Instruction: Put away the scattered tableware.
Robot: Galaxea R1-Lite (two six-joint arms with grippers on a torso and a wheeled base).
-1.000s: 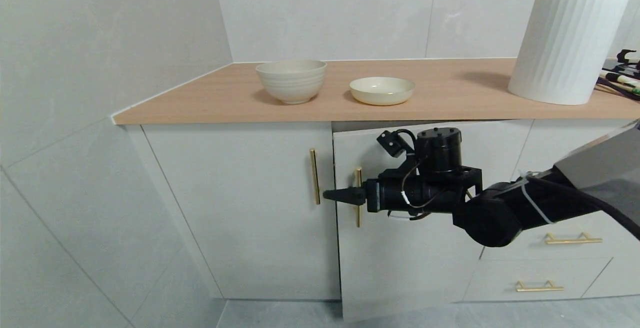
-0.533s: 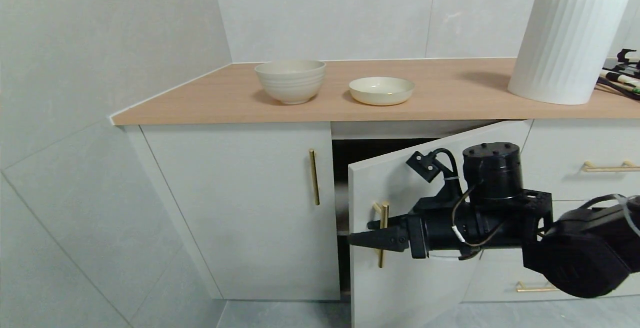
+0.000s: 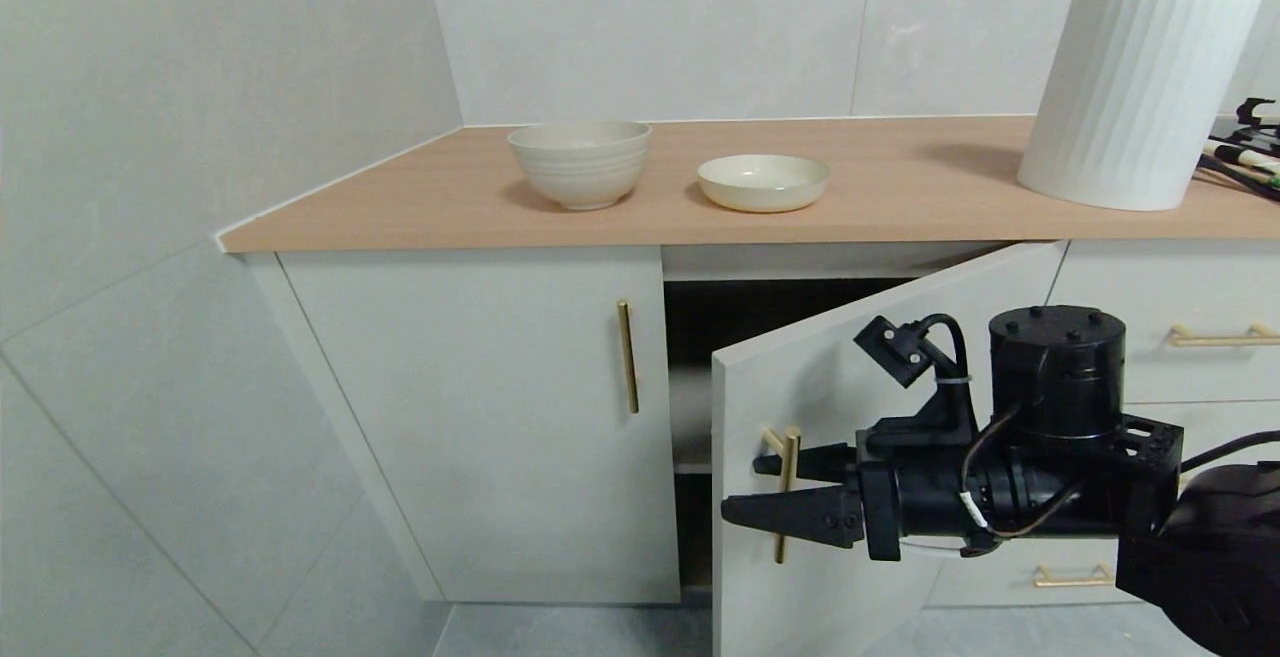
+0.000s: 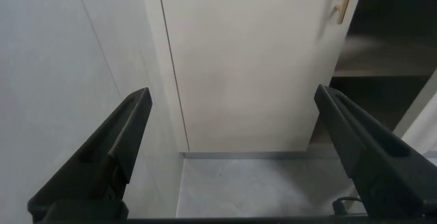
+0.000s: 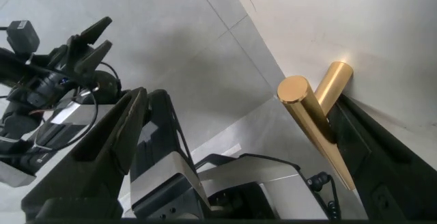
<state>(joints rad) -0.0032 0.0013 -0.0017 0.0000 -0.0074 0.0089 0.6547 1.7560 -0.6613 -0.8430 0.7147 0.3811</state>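
A deep cream bowl (image 3: pixel 580 162) and a shallow cream dish (image 3: pixel 763 181) stand on the wooden countertop (image 3: pixel 900 199). Below them the right-hand cabinet door (image 3: pixel 830 377) is swung partly open. My right gripper (image 3: pixel 775 487) is open, one finger on each side of that door's gold handle (image 3: pixel 786 492). In the right wrist view the handle (image 5: pixel 314 125) rests against one finger, with a wide gap to the other. My left gripper (image 4: pixel 232 94) is open and holds nothing, low in front of the shut left door (image 4: pixel 246 60) and the floor.
A tall white ribbed cylinder (image 3: pixel 1135 92) stands at the counter's right, with dark utensils (image 3: pixel 1245 152) beside it. Drawers with gold handles (image 3: pixel 1215 335) lie right of the open door. Inside the dark cabinet a shelf (image 3: pixel 690 427) shows. A tiled wall closes the left side.
The right gripper has drawn back with the handle between its fingers, and the right-hand door has swung from nearly shut to well open.
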